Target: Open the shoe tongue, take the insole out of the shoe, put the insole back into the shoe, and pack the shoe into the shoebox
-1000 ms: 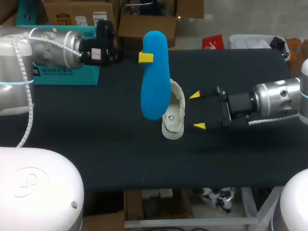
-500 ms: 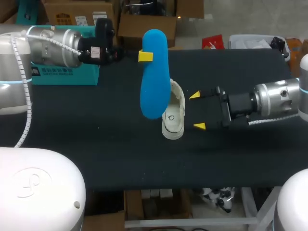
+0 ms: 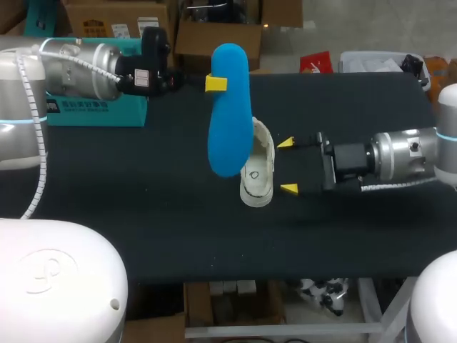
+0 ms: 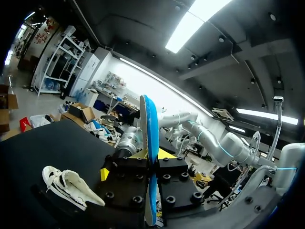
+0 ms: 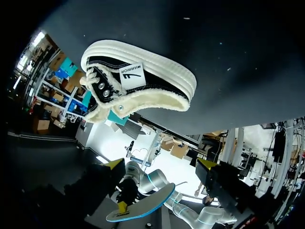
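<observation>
Left gripper [image 3: 216,84] pinches blue insole [image 3: 228,114] tight. Holds it high over black table [image 3: 143,179], tilted, one end lower. Same spot as before. Low end of insole hangs above white shoe [image 3: 258,171]. Shoe sits on table near middle, has not moved. Right gripper [image 3: 287,166] wide open, holding nothing, fingers pointing at shoe. It has slid a little closer to shoe. Yellow tips now just beside shoe, not touching.

Insole [image 3: 227,121] hides left side of shoe [image 3: 258,179]; left arm [image 3: 78,61] covers much of teal box [image 3: 100,114], probably shoebox.
</observation>
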### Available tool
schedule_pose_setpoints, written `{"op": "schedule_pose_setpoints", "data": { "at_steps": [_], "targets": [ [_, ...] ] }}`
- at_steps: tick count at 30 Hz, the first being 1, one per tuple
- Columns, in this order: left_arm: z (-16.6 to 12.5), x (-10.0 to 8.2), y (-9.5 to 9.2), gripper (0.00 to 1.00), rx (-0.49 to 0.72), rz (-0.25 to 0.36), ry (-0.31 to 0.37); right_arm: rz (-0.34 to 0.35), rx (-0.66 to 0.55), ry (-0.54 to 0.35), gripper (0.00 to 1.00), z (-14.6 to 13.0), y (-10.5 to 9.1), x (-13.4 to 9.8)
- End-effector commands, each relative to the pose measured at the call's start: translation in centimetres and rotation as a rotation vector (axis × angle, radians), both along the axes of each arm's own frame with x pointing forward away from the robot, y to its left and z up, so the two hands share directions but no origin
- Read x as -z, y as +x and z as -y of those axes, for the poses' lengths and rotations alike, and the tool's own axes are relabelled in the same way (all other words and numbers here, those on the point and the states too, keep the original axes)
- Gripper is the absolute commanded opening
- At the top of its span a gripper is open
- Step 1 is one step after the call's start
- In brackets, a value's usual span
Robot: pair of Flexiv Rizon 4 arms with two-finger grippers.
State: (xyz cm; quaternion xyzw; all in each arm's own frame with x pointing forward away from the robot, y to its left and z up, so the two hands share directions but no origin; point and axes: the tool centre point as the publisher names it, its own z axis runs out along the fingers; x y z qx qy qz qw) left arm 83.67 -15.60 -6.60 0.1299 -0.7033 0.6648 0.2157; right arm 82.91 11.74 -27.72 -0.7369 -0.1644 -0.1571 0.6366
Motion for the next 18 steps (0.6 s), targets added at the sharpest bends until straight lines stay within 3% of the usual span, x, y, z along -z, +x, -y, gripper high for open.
{"op": "schedule_pose_setpoints", "data": {
  "at_steps": [1, 5, 10, 18],
  "targets": [
    [0.3, 0.5, -0.2, 0.0, 0.012, 0.024, 0.003, -0.03, 0.008, 0.004, 1.0, 0.0, -0.2, 0.4],
    [1.2, 2.2, -0.4, 0.0, -0.008, 0.106, 0.008, -0.075, 0.024, -0.007, 1.0, -0.1, -0.5, 0.0],
    [1.9, 4.1, -0.7, 0.0, 0.01, 0.218, -0.008, -0.054, 0.031, -0.003, 1.0, -0.3, -0.9, -0.5],
    [3.4, 6.2, -1.6, 0.0, 0.008, 0.449, -0.009, -0.075, 0.041, 0.025, 1.0, -0.6, -1.0, 0.1]
  ]
}}
